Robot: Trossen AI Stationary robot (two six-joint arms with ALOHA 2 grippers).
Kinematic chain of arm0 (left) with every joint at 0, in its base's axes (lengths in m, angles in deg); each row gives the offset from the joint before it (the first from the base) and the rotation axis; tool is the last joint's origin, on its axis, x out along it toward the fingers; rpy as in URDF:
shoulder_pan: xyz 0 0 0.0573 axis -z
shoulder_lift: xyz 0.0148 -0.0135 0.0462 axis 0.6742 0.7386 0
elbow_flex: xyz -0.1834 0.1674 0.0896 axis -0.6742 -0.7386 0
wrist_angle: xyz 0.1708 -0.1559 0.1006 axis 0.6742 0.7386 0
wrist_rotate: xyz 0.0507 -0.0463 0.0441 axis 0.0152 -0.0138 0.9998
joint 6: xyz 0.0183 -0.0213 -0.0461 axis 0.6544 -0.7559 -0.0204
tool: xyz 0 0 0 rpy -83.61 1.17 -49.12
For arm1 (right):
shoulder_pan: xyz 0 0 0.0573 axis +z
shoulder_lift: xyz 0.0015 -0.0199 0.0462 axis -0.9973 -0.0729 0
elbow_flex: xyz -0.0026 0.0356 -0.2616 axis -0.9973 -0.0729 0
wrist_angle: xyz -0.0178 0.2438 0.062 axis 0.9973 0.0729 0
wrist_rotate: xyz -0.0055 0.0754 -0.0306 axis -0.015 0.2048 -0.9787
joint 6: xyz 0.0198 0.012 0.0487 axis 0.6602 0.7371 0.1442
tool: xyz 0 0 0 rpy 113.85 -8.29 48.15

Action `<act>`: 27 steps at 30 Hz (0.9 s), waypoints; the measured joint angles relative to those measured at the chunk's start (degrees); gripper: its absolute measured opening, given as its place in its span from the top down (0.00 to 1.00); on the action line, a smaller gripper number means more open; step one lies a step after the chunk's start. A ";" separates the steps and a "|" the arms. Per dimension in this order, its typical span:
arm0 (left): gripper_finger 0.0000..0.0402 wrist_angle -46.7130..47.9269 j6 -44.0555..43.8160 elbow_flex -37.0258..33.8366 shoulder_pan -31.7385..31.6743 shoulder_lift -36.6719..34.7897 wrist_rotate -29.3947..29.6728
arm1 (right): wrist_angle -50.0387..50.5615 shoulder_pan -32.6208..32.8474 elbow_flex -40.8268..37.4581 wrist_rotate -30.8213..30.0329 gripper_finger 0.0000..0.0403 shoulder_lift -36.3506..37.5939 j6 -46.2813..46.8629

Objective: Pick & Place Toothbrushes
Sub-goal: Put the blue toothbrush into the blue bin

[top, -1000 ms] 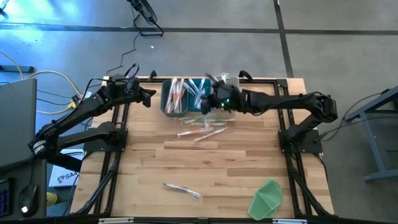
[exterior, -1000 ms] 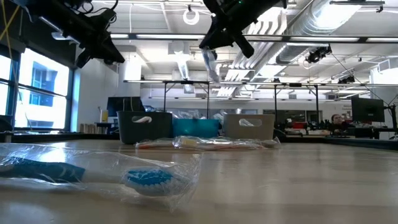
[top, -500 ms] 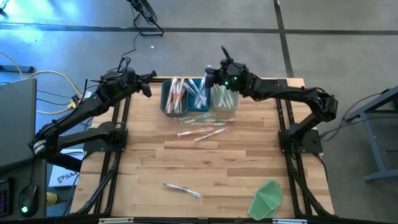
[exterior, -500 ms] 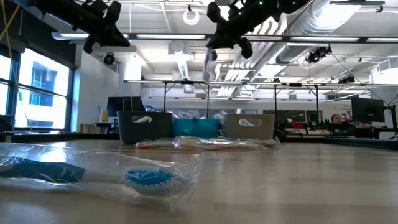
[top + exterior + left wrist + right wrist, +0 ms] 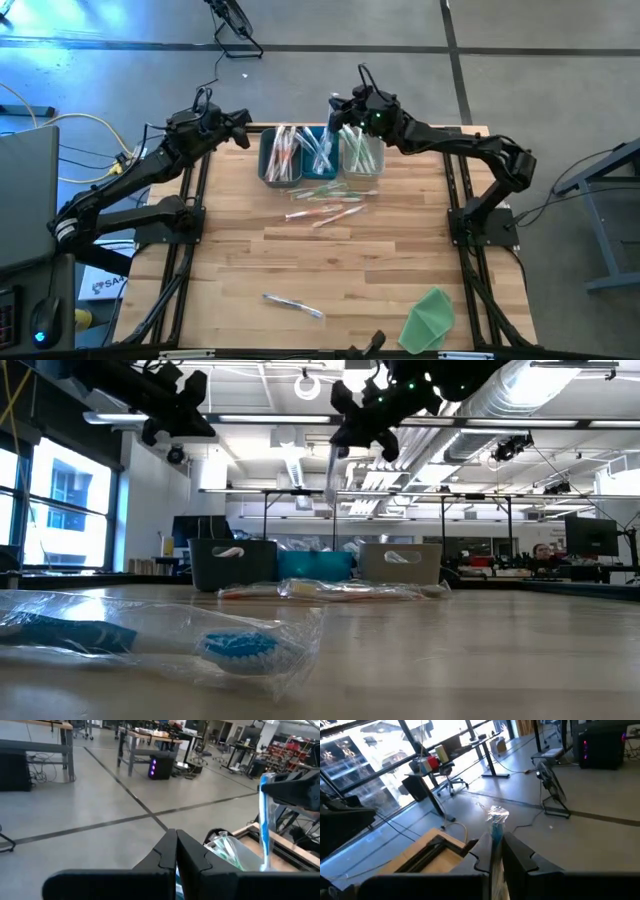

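Above the tabletop's [image 5: 330, 270] far left corner, the left gripper [image 5: 243, 124] waits clenched and empty. Over the three bins [image 5: 320, 155], the right gripper [image 5: 340, 108] pinches a wrapped blue toothbrush [image 5: 331, 470]; next, I judge, lower and release it into a bin.

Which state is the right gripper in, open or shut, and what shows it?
Shut. The right gripper pinches a blue toothbrush in a clear plastic wrapper between its dark fingers, raised above the bins.
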 joint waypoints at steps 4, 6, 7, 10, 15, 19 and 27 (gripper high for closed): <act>1.00 -0.50 -0.17 0.00 0.00 1.41 -0.02 | 0.50 -0.36 -0.02 1.14 0.96 -1.66 -0.21; 1.00 -0.40 -0.17 0.00 0.00 2.13 -0.02 | -0.92 -0.08 0.05 1.45 0.96 -3.10 -0.31; 1.00 -0.30 -0.17 0.00 0.00 2.41 -0.02 | -0.40 -0.07 0.09 1.85 0.96 -3.48 -0.11; 1.00 -0.52 -0.19 0.00 0.00 3.00 -0.03 | -0.07 -0.22 0.04 2.96 0.96 -5.36 -0.06; 1.00 -0.48 -0.20 0.00 0.00 3.27 -0.04 | 0.17 -0.26 0.04 4.71 0.96 -8.11 0.38; 1.00 -0.47 -0.20 0.00 0.00 3.27 -0.04 | 1.25 -0.26 0.04 5.77 0.96 -9.74 0.38; 1.00 -0.37 -0.20 0.00 0.00 3.27 -0.04 | 2.98 -0.26 0.04 6.10 0.96 -12.64 0.35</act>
